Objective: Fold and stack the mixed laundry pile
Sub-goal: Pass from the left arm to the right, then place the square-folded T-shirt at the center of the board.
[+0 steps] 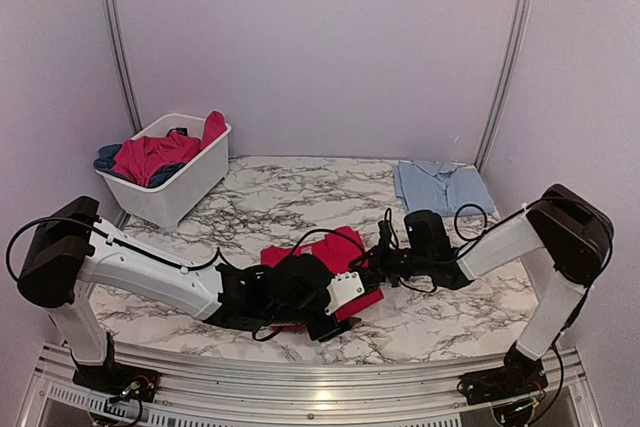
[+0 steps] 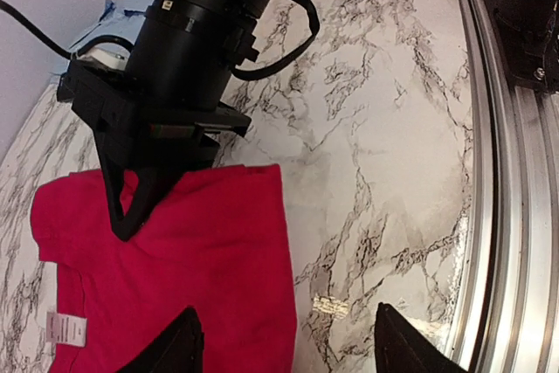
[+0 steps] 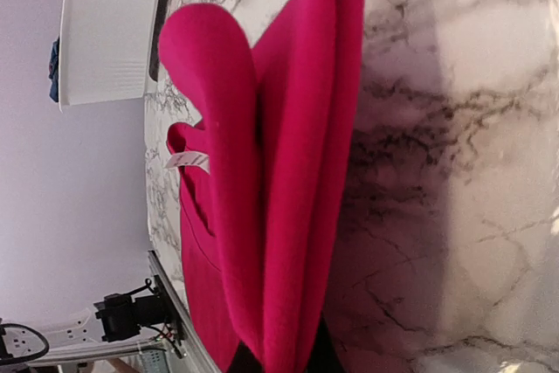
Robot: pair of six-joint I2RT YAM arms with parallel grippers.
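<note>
Laundry pile (image 1: 160,155) is mostly seen in the basket (image 1: 190,192); 1 blue shirt (image 1: 440,185) is laid folded at right. 1 red shirt (image 1: 340,242), at centre, is pinched by the right gripper (image 3: 279,360); the left gripper (image 2: 288,342) is spread open.

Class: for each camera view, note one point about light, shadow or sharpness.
Top external view: soft, even light. Left wrist view: glare on the marble-patterned tabletop near the metal rail. Right wrist view: the bright red cloth garment casts a dark shadow rightward.
</note>
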